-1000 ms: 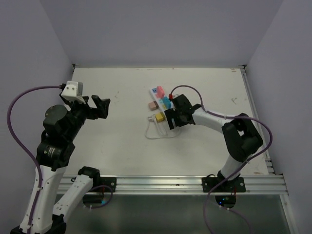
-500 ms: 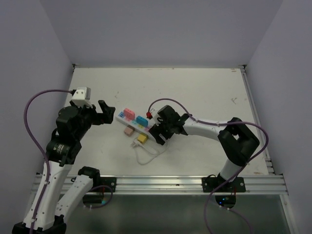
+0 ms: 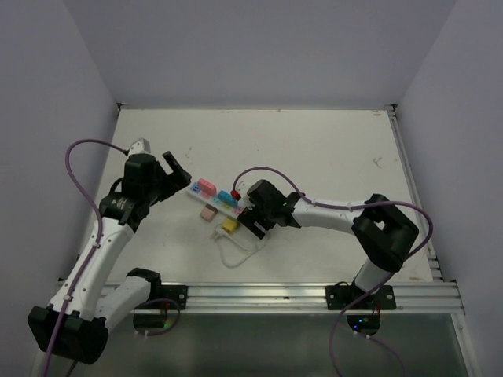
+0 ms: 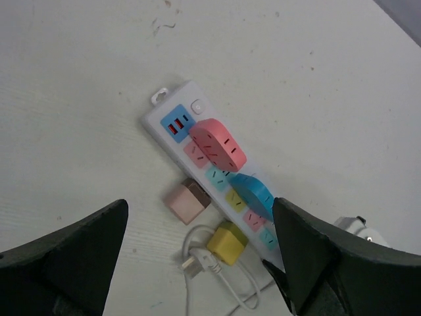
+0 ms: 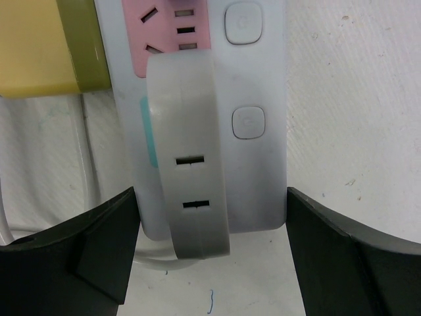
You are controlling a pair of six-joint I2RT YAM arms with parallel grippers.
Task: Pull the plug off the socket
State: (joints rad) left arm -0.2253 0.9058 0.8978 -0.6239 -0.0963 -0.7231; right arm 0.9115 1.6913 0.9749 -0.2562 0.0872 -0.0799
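- Top external view: the socket (image 3: 214, 196) now lies left of centre, dragged there from the upper middle of the frame. Its pink plug (image 4: 217, 145) and blue plug (image 4: 251, 195) remain seated.
- The right end effector (image 3: 251, 218) is clamped across the socket's lower-right end, holding it on the bench (image 3: 338, 149).
- The left end effector (image 3: 174, 174), fingers spread apart, has swung in by the upper-left end, above the plugs.
- The strip looks braced within the left arm's reach, so the pull can likely follow.

The socket (image 3: 212, 199) lies on the table (image 3: 330, 149), left gripper (image 3: 177, 174) near its left end, right gripper (image 3: 253, 220) astride its right end.
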